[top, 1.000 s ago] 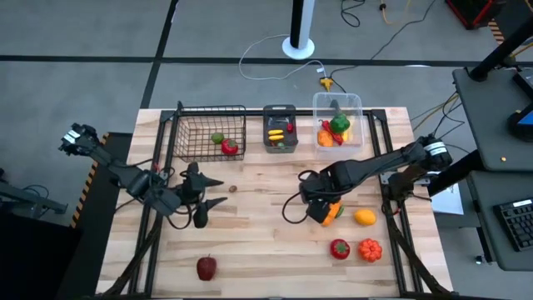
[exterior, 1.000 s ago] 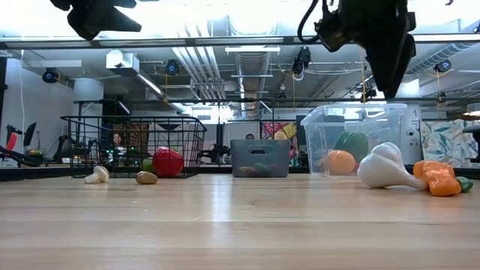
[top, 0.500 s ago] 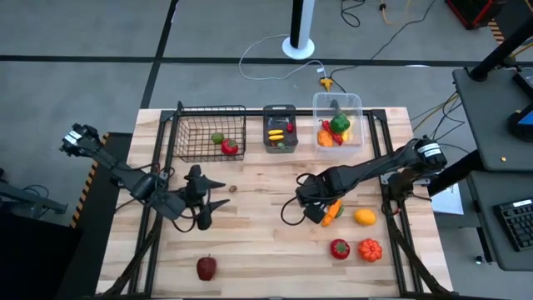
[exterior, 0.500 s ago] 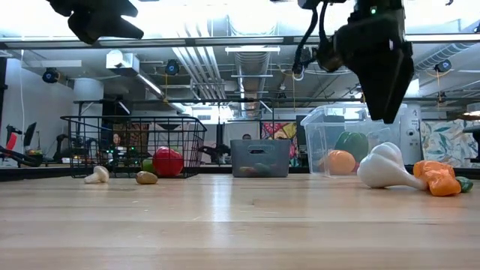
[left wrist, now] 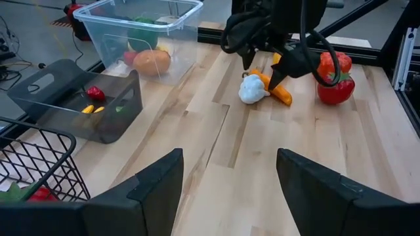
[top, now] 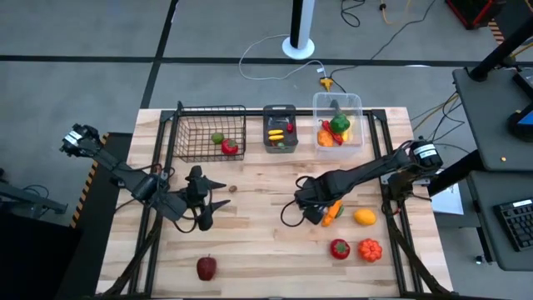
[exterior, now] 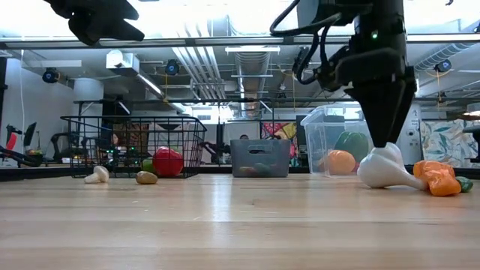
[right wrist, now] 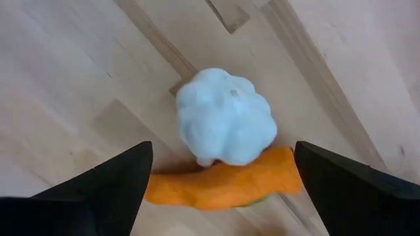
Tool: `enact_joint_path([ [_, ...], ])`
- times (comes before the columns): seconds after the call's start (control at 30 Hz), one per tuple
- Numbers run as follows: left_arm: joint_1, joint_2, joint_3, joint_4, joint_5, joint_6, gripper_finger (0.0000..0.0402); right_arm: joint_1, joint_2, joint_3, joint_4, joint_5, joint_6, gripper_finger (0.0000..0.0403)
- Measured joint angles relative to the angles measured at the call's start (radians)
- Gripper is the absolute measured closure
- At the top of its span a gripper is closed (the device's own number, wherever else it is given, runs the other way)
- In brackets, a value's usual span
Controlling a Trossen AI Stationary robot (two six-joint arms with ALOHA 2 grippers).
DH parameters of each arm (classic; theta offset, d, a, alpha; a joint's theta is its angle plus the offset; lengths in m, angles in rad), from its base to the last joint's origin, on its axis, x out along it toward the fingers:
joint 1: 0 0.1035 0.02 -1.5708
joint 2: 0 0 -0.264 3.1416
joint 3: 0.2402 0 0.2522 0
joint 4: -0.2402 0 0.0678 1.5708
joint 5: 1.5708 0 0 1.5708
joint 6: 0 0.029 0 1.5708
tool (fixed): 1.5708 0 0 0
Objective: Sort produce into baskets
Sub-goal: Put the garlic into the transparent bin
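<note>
Garlic, white, on the counter beneath the right gripper.
Fingers spread wide, empty, straddling the bulb; carrot touching it, long axis crossing between them; left gripper open, well apart.

1. Floor: grey, marked with dark lines, surrounding the bench on all visible sides.
2. Bench: light wooden planks, edged by a black metal frame.
3. White post on a round base stands beyond the bench; white cable and yellow connector lie near it.
4. Keyboard on a dark side desk.
5. Ceiling: exposed ducts and pipes, bright strip lighting.
</note>
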Motion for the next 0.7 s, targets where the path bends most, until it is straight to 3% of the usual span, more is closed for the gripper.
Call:
enact_joint_path([
  [0.47, 0.0, 0.0, 0.0, 0.003, -0.002, 0.0, 0.0175, -0.002, 0.018, -0.145, 0.248, 0.002, 0.006, 0.0039],
  [0.7, 0.001, 0.0, 0.0, 0.003, -0.002, 0.0, 0.0175, -0.002, 0.018, -0.156, 0.274, 0.028, 0.012, 0.004],
])
